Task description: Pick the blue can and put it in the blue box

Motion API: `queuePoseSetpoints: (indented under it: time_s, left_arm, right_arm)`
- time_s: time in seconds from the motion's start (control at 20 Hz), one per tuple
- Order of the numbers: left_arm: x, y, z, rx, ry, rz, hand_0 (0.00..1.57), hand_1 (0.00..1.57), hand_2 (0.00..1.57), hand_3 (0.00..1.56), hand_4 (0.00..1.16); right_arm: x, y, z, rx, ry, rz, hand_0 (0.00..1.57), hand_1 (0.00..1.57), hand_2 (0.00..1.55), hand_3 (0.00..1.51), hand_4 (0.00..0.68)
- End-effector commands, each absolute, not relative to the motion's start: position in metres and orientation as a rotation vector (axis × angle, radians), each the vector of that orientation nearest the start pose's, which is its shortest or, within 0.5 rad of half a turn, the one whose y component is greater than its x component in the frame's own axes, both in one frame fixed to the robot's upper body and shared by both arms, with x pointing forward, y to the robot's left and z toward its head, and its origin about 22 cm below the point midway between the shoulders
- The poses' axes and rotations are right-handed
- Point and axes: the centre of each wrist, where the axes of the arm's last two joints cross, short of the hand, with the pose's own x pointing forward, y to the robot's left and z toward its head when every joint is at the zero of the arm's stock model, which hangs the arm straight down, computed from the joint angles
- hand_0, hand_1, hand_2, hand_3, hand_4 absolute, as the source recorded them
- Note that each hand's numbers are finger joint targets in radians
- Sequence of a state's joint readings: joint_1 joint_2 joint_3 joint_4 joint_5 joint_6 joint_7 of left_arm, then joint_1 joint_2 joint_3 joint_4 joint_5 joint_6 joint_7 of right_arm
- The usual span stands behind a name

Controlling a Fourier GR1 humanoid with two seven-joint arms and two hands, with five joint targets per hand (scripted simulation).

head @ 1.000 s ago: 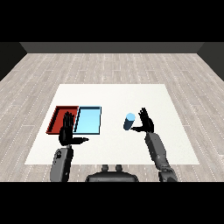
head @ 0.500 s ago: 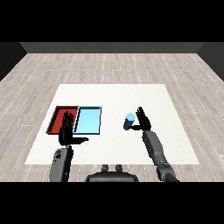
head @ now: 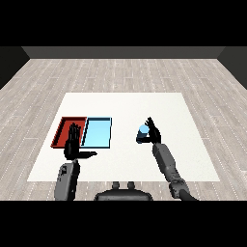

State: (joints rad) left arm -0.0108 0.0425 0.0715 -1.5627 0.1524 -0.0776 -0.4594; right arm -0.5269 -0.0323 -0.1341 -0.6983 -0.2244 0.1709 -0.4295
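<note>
The blue can (head: 142, 133) stands upright on the white table (head: 169, 106), right of the trays. My right hand (head: 154, 134) is right beside the can on its right side, fingers straight and raised; it looks to be touching the can without curling round it. The light blue tray (head: 97, 132) lies left of the can, with nothing in it. My left hand (head: 72, 143) is open, fingers straight and thumb out to the right, over the front edge of the red tray (head: 62, 128).
The red tray and the light blue tray lie side by side at the table's left. Bare white table surrounds the can, with grey wooden floor beyond the table edges.
My right hand has moved left, from a short way off the can to right against its side. The can and my left hand have stayed in place.
</note>
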Motion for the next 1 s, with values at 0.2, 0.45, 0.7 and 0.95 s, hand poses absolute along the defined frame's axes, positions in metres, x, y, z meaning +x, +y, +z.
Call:
queuePoseSetpoints:
  time_s: [0.2, 0.45, 0.7, 0.95]
  left_arm:
    - [0.239, 0.24, 0.022, -0.083, -2.019, 0.121, 0.0, 0.0, 0.0, 0.0, 0.0]
    - [0.255, 0.262, 0.007, -0.078, -2.043, 0.113, 0.0, 0.0, 0.0, 0.0, 0.0]
    - [0.239, 0.254, 0.005, -0.122, -2.03, 0.121, 0.0, 0.0, 0.0, 0.0, 0.0]
    - [0.245, 0.253, 0.028, -0.08, -2.045, 0.108, 0.0, 0.0, 0.0, 0.0, 0.0]
  right_arm:
    - [0.347, -0.211, -0.066, 0.324, -1.601, -0.087, 0.0, 0.0, 0.0, 0.0, 0.0]
    - [0.356, -0.18, -0.064, 0.316, -1.601, -0.049, 0.0, 0.0, 0.0, 0.0, 0.0]
    - [0.37, -0.182, -0.065, 0.372, -1.576, -0.063, 0.0, 0.0, 0.0, 0.0, 0.0]
    - [0.36, -0.181, -0.07, 0.287, -1.588, -0.096, 0.0, 0.0, 0.0, 0.0, 0.0]
